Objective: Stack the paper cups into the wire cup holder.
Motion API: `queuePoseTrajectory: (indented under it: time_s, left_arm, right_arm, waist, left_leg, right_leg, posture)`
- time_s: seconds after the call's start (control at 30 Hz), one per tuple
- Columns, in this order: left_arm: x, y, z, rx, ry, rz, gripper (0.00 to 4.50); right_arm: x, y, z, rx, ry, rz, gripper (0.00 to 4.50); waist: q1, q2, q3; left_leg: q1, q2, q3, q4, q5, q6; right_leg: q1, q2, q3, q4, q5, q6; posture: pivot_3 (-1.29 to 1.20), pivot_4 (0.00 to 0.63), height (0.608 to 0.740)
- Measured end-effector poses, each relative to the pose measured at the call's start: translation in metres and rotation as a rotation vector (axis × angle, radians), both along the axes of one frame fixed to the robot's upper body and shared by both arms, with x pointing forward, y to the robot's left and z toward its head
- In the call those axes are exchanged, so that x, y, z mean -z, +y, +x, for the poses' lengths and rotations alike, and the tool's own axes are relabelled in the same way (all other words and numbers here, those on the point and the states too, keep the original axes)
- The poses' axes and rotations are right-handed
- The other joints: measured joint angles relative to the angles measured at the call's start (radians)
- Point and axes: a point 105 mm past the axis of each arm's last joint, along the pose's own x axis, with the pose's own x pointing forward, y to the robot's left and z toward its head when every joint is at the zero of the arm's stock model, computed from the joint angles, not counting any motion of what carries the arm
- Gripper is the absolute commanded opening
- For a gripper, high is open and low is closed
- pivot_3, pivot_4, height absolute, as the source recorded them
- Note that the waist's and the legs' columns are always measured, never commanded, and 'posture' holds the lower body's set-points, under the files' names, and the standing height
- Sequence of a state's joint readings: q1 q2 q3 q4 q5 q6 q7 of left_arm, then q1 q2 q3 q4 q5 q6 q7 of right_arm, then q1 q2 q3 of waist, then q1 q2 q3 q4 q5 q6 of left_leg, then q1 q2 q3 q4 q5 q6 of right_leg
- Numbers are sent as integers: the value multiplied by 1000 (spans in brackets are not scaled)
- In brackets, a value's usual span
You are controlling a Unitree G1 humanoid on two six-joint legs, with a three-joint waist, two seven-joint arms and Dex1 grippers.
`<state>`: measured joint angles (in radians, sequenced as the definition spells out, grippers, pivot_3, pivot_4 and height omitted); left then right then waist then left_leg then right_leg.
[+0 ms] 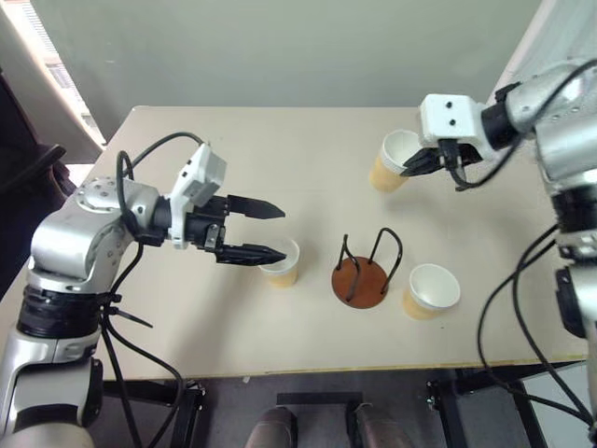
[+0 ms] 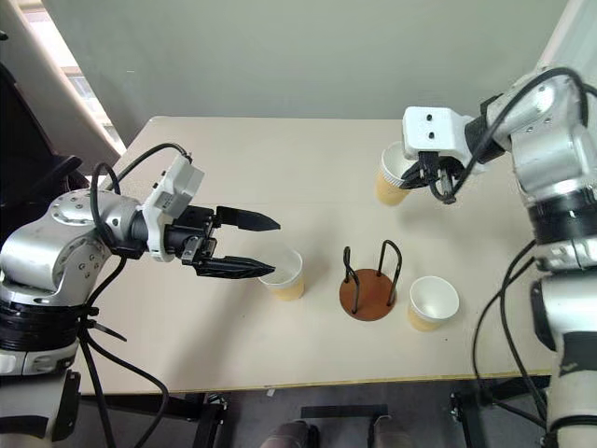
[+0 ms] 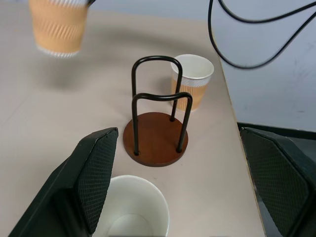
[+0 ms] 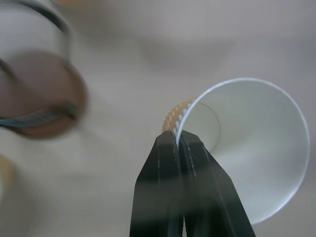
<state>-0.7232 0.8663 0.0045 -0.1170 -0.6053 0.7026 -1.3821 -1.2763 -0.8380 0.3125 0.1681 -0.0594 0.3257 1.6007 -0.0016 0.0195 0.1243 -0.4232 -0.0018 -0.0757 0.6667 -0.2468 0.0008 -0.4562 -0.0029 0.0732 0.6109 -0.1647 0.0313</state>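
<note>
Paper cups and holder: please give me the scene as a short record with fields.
held cup: paper cup pinched at its rim by the shut right gripper, lifted off the table
cup near left gripper: upright, between the fingers of the open left gripper
third cup: upright, beside the holder
wire cup holder: empty

Beige rectangular table point(image 1: 280, 177) on a black frame, set against a plain grey-green wall point(image 1: 298, 47); daylight enters from the left.
</note>
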Motion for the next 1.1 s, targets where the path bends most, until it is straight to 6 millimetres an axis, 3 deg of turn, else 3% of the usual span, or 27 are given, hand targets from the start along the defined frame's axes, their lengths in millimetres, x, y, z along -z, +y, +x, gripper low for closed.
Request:
queuePoseTrajectory:
  time_s: [0.13, 0.27, 0.4, 0.53, 0.77, 1.1]
  left_arm:
    - [4, -2, 2, 20, 11, 2, 4285]
    - [5, -4, 5, 38, 6, 5, 4285]
    - [7, -5, 6, 44, 9, 7, 4285]
    - [8, -4, 6, 43, 11, 8, 4285]
    - [8, -4, 7, 35, 9, 10, 4285]
    - [8, -3, 7, 31, 9, 10, 4285]
  right_arm:
    - [-9, 23, -38, -105, -21, -21, 40]
    - [4, 35, -52, -148, 22, -36, 40]
    - [16, 38, -55, -163, 55, -58, 40]
    - [30, 27, -50, -134, 78, -97, 40]
    - [29, 14, -47, -104, 56, -136, 40]
    - [40, 17, -54, -143, 100, -159, 40]
  waist:
    - [-3, 0, 0]
    - [-3, -1, 0]
    - [-3, -1, 0]
    - [-2, -1, 0]
    - [-2, -1, 0]
    - [-2, -1, 0]
  left_leg:
    - [4, 0, 0, 1, 0, 1]
    - [4, -1, -1, 2, -3, 12]
    - [4, -1, -1, 4, -2, 12]
    - [4, -1, -1, 7, -1, 13]
    - [5, -1, -1, 7, -1, 13]
    - [5, -1, -1, 7, 0, 12]
  right_leg:
    - [3, 0, 0, 1, -1, -2]
    - [3, -1, 0, 3, -2, -8]
    - [3, -1, 0, 6, -1, -9]
    - [3, -1, 0, 8, -1, -8]
    - [3, 0, 0, 9, -1, -8]
    - [3, 0, 0, 8, -1, -8]
  posture:
    - [0, 150, 740]
    - [0, 150, 740]
    - [0, 150, 740]
    - [0, 150, 740]
    - [0, 150, 740]
    - [0, 150, 740]
